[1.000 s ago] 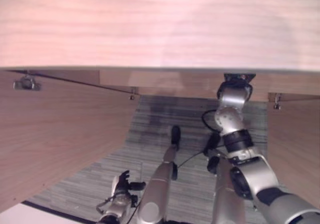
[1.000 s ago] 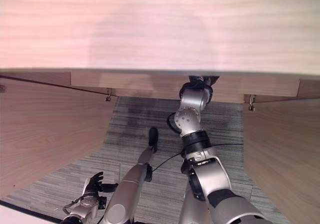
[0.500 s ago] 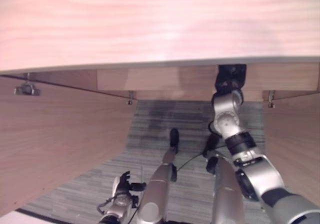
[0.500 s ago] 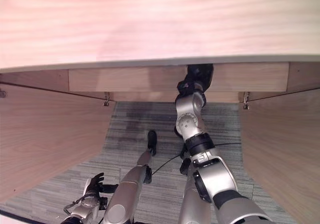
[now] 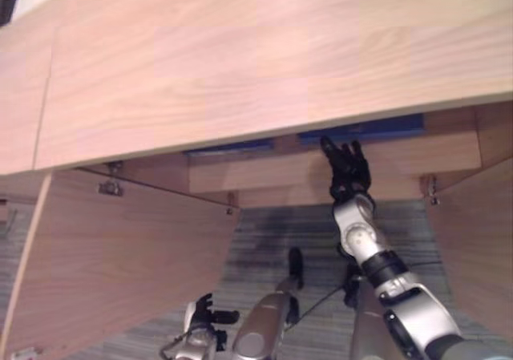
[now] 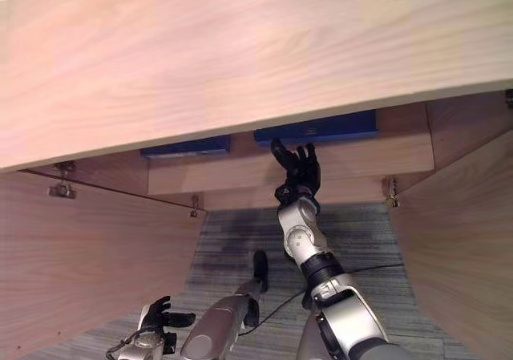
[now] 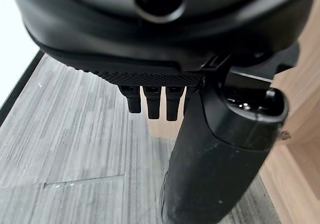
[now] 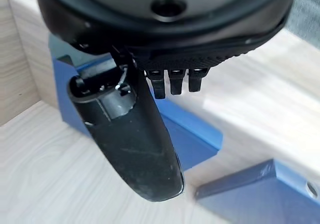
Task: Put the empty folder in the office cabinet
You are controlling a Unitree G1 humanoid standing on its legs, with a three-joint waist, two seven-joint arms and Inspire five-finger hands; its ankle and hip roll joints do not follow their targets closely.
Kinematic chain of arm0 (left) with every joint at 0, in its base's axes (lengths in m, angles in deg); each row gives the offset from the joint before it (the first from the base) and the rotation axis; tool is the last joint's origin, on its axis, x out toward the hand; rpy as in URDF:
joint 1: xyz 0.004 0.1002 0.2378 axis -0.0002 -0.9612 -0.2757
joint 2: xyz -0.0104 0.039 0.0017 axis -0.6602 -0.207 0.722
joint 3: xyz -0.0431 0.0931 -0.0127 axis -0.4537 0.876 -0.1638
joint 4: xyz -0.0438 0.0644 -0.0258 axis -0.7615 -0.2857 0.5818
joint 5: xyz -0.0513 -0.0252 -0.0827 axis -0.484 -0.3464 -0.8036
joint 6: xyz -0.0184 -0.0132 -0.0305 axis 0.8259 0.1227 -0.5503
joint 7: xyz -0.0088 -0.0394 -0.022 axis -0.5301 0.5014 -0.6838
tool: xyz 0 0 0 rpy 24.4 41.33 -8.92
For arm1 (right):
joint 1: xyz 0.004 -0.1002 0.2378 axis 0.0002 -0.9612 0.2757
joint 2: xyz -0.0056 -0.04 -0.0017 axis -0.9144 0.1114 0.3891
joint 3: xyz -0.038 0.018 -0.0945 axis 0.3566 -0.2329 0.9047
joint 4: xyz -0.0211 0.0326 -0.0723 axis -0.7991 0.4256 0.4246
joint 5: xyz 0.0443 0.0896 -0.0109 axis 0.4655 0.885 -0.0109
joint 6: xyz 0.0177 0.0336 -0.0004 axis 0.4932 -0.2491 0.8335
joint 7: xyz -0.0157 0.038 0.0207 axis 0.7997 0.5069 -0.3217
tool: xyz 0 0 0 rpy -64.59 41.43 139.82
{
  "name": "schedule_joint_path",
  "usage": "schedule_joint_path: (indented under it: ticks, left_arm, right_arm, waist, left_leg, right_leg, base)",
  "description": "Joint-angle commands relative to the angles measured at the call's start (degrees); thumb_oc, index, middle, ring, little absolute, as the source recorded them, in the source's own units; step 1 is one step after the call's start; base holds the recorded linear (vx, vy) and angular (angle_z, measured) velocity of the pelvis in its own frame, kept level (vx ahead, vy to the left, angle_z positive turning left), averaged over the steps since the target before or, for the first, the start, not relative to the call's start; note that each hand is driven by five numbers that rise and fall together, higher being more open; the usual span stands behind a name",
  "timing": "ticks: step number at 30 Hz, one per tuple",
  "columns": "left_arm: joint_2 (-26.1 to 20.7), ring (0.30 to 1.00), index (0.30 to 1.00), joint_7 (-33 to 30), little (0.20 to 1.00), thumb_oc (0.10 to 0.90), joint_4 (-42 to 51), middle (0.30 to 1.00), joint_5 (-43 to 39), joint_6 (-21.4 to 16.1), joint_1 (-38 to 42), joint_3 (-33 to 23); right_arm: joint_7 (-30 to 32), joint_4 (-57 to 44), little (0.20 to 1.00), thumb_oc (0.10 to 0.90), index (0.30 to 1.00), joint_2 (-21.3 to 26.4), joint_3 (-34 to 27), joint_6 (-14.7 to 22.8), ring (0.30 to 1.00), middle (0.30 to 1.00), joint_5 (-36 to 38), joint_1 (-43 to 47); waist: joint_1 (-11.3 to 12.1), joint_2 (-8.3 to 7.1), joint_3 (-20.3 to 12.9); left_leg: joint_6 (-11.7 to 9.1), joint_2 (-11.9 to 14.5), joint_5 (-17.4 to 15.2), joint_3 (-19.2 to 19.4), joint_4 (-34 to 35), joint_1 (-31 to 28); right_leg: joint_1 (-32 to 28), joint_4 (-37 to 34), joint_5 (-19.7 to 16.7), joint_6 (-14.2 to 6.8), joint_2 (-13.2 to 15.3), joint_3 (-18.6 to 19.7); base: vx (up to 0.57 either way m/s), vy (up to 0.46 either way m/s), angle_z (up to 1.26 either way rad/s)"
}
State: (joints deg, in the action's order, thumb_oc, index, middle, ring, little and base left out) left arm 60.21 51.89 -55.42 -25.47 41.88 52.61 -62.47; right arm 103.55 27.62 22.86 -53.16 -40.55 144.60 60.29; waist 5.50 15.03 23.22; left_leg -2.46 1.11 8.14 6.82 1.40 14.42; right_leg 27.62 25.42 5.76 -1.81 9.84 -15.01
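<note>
Two blue folders lie on a shelf inside the wooden cabinet (image 5: 240,71): one to the right (image 6: 321,127), one to the left (image 6: 186,146). My right hand (image 6: 296,166) is raised at the shelf's front edge, just below the right folder, open with straight fingers and holding nothing. In the right wrist view its thumb (image 8: 135,134) stands over a blue folder (image 8: 192,139), with the other folder (image 8: 260,189) beside it. I cannot tell whether the fingers touch the folder. My left hand (image 5: 200,316) hangs open low over the floor, its thumb (image 7: 215,159) close in the left wrist view.
The cabinet's left door (image 5: 120,272) and right door (image 5: 481,240) stand open on either side of me. The shelf's front board (image 5: 264,171) runs between them. Grey striped carpet (image 6: 240,240) lies below.
The camera has tilted, so more of the cabinet's top and inside shows. My right hand, hidden under the cabinet top before, now shows at the shelf edge below the blue folder.
</note>
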Motion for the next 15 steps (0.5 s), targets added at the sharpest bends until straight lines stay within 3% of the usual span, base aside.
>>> schedule_joint_path:
  ticks: [1, 6, 12, 15]
  left_arm:
    - [-0.43, 0.900, 0.900, -2.95, 0.900, 0.800, -5.53, 0.900, 1.53, 1.30, -2.95, 0.43]
    - [0.34, 0.900, 0.900, -3.14, 0.900, 0.800, -7.44, 0.900, 2.82, 1.85, -3.30, -0.68]
    - [0.61, 0.900, 0.900, -2.88, 0.900, 0.800, -8.83, 0.900, 2.49, 1.80, -3.26, -2.04]
    - [0.27, 0.900, 0.900, -3.00, 0.900, 0.800, -11.73, 0.900, 2.57, 2.52, -3.33, -5.60]
  right_arm:
    - [-4.25, -7.67, 0.900, 0.800, 0.900, -1.67, 2.35, 3.66, 0.900, 0.900, -4.18, 1.92]
    - [-5.16, -8.34, 0.900, 0.800, 0.900, -1.21, 2.53, 4.08, 0.900, 0.900, -3.67, -1.20]
    - [-6.23, -5.54, 0.900, 0.800, 0.900, -1.20, 1.00, 3.81, 0.900, 0.900, -1.93, -3.74]
    - [-7.81, -4.99, 0.900, 0.800, 0.900, 0.06, -1.28, 2.30, 0.900, 0.900, -1.78, -13.14]
  waist:
    - [-1.09, -2.09, -3.03]
    - [-1.68, -0.82, -5.16]
    - [-2.12, -0.63, -6.50]
    - [-3.46, -3.12, -8.60]
  left_leg:
    - [-1.60, -1.50, -7.73, 1.66, -3.23, -2.54]
    - [-1.48, -1.69, -8.41, 2.29, -3.16, -4.65]
    - [-1.68, -1.39, -9.02, 2.72, -3.56, -5.70]
    - [-2.75, -0.25, -9.11, 3.06, -3.64, -7.80]
  right_leg:
    - [-10.09, -14.94, -4.17, -4.48, 1.25, 1.01]
    - [-11.77, -15.16, -3.65, -4.48, 1.44, 1.20]
    - [-13.22, -16.30, -3.44, -4.27, 0.97, 1.46]
    - [-16.92, -20.22, -3.64, -4.08, -0.93, 1.06]
  base:
    - [0.02, 0.030, -0.11]
    - [0.02, 0.015, -0.09]
    - [0.02, -0.008, -0.02]
    - [0.09, -0.151, -0.03]
